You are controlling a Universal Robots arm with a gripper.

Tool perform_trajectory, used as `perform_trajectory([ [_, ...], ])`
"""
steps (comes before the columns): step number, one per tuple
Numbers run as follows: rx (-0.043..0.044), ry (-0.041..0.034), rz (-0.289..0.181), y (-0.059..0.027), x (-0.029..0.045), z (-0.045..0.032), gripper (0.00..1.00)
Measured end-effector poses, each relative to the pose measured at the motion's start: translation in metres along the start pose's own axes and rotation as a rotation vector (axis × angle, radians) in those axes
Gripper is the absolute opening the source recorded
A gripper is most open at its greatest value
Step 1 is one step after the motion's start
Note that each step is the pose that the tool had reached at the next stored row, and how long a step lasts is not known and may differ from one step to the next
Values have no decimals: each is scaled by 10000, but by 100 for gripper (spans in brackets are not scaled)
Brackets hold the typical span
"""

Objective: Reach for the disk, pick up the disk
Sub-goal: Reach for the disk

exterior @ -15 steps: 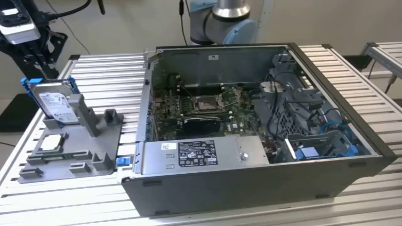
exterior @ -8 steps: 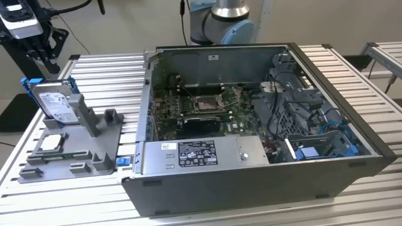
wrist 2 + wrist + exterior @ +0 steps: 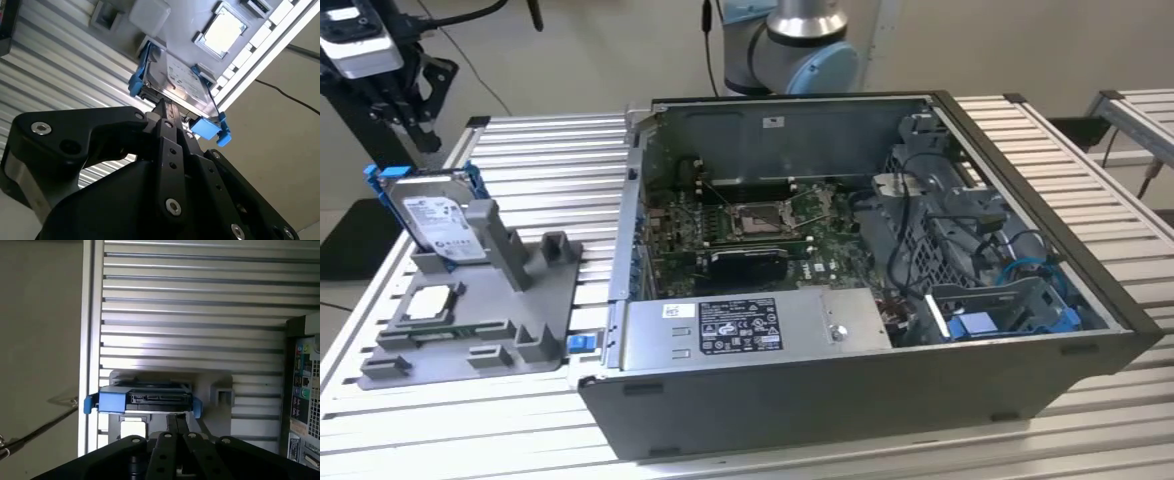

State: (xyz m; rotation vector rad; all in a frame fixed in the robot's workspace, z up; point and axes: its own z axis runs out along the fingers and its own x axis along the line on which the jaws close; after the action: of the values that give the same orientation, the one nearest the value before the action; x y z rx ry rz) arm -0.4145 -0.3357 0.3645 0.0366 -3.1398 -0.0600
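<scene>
Gripper point(image 3: 164, 106) seemingly near the disk point(image 3: 176, 80), its base hidden in grey holder point(image 3: 520, 305)

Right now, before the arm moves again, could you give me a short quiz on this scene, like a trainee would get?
1. True or false: the disk lies flat inside the open computer case.
2. What colour is the disk's plastic side frame? A red, B blue, C yellow.
3. In the exterior view, on which side of the case is the grey holder that bears the disk?

Key
1. False: it stands upright in the holder, outside the case.
2. B.
3. The exterior view's left.
</scene>
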Motion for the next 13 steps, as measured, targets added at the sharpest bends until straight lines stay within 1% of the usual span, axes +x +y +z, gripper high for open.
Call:
perform_trajectory([
  [6, 0, 2, -67, 28, 150, 16, 0],
  [7, 0, 2, -92, 36, 205, 21, 0],
  [13, 0, 6, -163, 62, 374, 36, 0],
])
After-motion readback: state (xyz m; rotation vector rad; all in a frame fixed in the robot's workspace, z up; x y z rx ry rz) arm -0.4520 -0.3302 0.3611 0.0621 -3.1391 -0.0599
